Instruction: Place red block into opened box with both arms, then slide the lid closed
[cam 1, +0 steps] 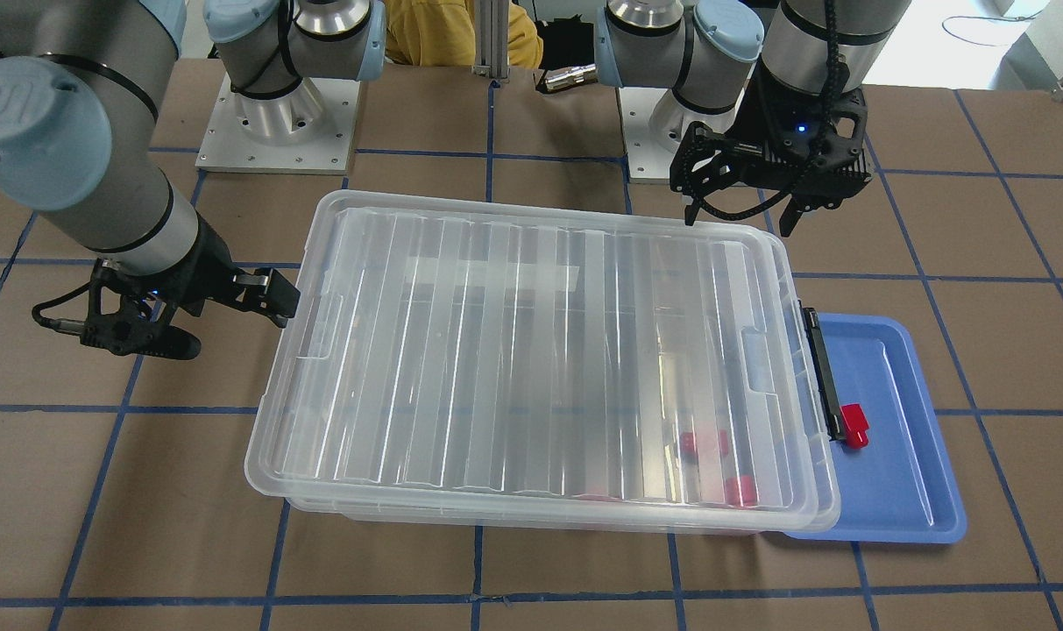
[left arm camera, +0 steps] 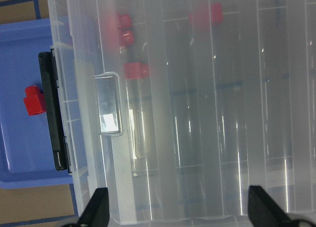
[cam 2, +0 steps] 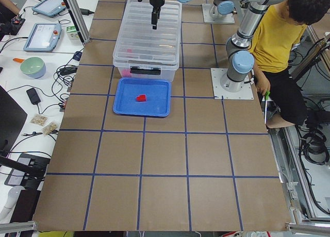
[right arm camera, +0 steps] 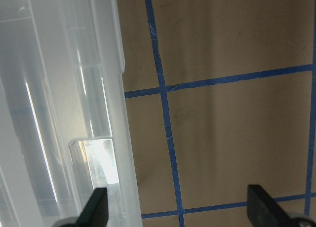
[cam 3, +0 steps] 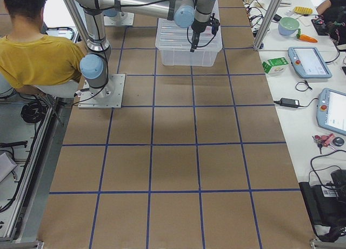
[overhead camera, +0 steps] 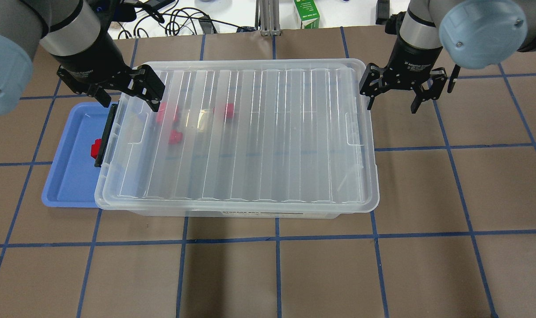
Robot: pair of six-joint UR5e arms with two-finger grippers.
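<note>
The clear box (overhead camera: pixel 232 211) has the ribbed lid (overhead camera: pixel 250 132) lying over almost all of it, and its black bar (overhead camera: pixel 103 137) faces the blue tray. One red block (overhead camera: pixel 95 148) (cam 1: pixel 855 425) (left arm camera: pixel 34 99) lies on that tray beside the bar. More red blocks (overhead camera: pixel 176 137) (left arm camera: pixel 136 70) show blurred through the lid at the same end. My left gripper (overhead camera: pixel 126 95) (cam 1: pixel 741 219) (left arm camera: pixel 180 209) hangs open above the lid's far corner at the tray end, holding nothing. My right gripper (overhead camera: pixel 391 106) (cam 1: pixel 220 320) (right arm camera: pixel 180 209) is open beside the opposite short end, straddling the box's edge and bare table.
The blue tray (cam 1: pixel 899 491) lies beside the box's bar end. A person in a yellow shirt (cam 2: pixel 278 36) sits behind the arm bases (cam 1: pixel 277 123). A green carton (overhead camera: pixel 306 13) and cables lie past the table's far edge. Brown table with blue grid lines surrounds the box.
</note>
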